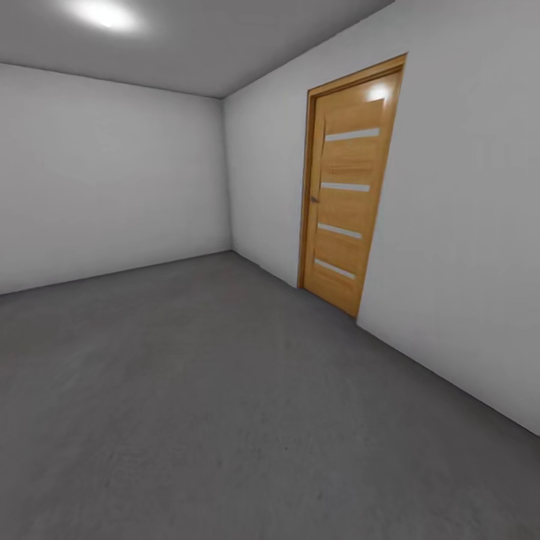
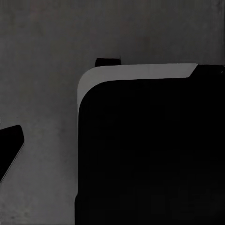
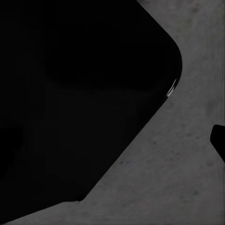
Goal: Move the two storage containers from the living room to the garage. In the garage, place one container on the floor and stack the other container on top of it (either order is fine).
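Observation:
I am in the garage, a bare room with pale grey walls (image 1: 112, 172) and a dark grey, rough floor (image 1: 225, 420). The two storage containers are out of view. The left wrist view looks down at the floor (image 2: 42, 70) past a large black rounded part of my own body (image 2: 150, 154), with one dark fingertip (image 2: 9, 145) at the picture's edge. The right wrist view has the same black bulk (image 3: 70, 93) over the floor (image 3: 178, 187), and a dark fingertip (image 3: 219, 140) at the edge. Nothing shows between the fingers.
A closed light-wood door (image 1: 345, 187) with several horizontal frosted strips stands in the right-hand wall (image 1: 465, 262). The room's far corner (image 1: 225, 187) lies ahead to the left. A ceiling light (image 1: 105, 13) glows overhead. Open floor stretches ahead of me.

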Controlling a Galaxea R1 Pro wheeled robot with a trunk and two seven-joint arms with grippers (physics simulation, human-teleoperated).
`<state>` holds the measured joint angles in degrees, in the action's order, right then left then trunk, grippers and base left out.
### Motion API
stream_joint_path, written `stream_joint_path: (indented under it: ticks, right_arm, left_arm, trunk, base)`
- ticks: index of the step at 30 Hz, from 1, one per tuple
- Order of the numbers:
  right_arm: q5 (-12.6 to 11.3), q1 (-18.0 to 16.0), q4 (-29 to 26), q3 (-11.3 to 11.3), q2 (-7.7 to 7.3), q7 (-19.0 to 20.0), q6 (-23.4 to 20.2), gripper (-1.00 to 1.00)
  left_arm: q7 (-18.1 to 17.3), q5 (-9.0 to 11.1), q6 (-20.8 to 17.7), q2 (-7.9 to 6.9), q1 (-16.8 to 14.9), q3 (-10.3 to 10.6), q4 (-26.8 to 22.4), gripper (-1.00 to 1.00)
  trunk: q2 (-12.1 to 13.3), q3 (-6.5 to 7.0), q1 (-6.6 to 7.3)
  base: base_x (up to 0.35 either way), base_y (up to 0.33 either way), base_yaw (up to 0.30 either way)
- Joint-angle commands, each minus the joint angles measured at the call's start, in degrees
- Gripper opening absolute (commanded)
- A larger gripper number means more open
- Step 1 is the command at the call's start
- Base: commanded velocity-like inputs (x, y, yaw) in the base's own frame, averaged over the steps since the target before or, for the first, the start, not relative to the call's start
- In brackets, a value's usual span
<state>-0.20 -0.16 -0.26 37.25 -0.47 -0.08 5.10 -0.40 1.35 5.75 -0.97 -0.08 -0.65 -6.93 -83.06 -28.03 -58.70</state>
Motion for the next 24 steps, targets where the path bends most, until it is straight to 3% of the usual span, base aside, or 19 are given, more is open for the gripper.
stream_joint_path:
  ticks: [1,24]
  right_arm:
    - [0.0,0.0,0.0,0.1,-0.04,0.0,0.1,1.0]
    - [-0.3,0.0,0.1,0.0,-0.32,0.0,0.3,1.0]
  left_arm:
    - [0.0,0.1,0.1,0.0,0.0,-0.1,0.0,1.0]
    - [0.0,0.1,0.1,0.0,0.0,-0.1,0.0,1.0]
  trunk:
    - [0.0,-0.05,-0.03]
    - [0.0,-0.05,-0.03]
  base:
    - [0.323,0.0,0.0]
    - [0.323,0.0,0.0]
